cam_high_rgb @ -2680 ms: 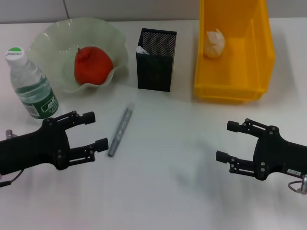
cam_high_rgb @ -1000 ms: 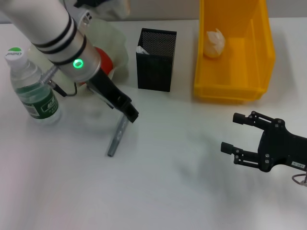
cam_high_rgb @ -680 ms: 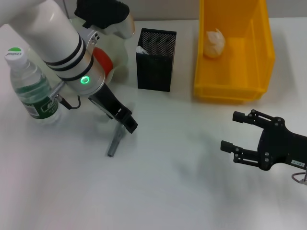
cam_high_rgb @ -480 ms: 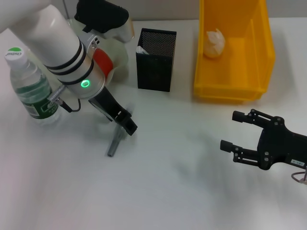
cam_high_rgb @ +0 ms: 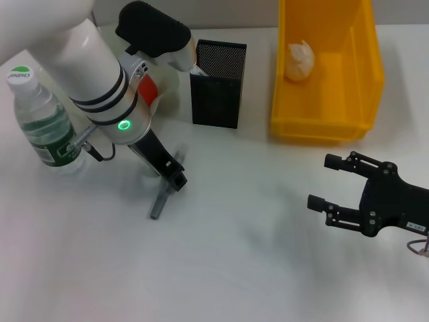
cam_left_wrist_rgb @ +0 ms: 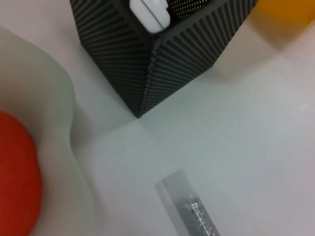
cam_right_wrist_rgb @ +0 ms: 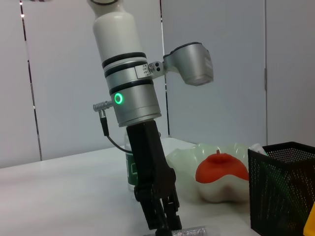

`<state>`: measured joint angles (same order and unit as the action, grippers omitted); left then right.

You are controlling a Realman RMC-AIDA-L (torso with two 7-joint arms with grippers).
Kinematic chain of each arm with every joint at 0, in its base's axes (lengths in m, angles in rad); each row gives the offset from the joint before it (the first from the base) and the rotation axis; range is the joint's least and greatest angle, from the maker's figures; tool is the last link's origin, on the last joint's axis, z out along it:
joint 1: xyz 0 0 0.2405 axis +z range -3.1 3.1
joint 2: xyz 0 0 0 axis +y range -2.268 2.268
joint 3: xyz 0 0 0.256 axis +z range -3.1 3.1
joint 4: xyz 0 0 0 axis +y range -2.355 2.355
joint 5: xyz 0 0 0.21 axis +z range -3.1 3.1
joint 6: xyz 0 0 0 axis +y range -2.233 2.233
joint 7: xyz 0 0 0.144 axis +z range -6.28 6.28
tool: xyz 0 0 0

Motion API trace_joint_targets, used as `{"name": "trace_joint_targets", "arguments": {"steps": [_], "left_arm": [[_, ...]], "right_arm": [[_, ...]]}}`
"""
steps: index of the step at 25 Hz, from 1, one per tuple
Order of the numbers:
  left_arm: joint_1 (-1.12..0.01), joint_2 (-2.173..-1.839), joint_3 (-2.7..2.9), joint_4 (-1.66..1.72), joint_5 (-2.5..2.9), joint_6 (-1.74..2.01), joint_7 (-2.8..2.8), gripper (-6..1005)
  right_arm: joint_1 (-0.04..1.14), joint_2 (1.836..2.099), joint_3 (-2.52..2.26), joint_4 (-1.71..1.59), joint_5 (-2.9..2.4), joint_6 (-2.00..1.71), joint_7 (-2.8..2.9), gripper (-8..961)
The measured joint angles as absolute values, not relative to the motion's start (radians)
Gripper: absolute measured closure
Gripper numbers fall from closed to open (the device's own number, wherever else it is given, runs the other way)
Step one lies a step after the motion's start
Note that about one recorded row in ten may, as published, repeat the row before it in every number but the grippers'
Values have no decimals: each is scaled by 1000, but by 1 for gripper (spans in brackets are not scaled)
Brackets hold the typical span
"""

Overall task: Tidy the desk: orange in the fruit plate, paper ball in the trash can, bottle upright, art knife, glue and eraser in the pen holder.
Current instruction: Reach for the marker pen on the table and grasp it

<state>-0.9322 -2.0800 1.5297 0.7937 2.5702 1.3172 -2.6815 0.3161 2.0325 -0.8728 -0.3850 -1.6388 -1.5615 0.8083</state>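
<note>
Left gripper is down over the knife, which lies flat on the table near the pen holder; its jaws are partly open. I'd grab mid-handle, squarely. Right gripper is parked, spread wide.

The big left arm hides most of the orange and the fruit plate, the art knife is blurry under the left gripper

A plain white table fills the foreground, with a pale grey wall behind it.
</note>
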Motion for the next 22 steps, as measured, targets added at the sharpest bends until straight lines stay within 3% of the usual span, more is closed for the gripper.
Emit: {"name": "trace_joint_targets", "arguments": {"steps": [10, 21, 22], "left_arm": [[-931, -2080, 1534, 796, 2572, 1304, -2677, 600], [-933, -2080, 1584, 796, 2574, 1303, -2675, 623], [-932, -2080, 1587, 800, 2573, 1304, -2675, 688]], "right_arm": [[316, 2032, -873, -385, -1636, -1559, 810, 158], [323, 2033, -873, -385, -1635, -1558, 811, 157], [324, 2032, -873, -385, -1635, -1558, 811, 157]]}}
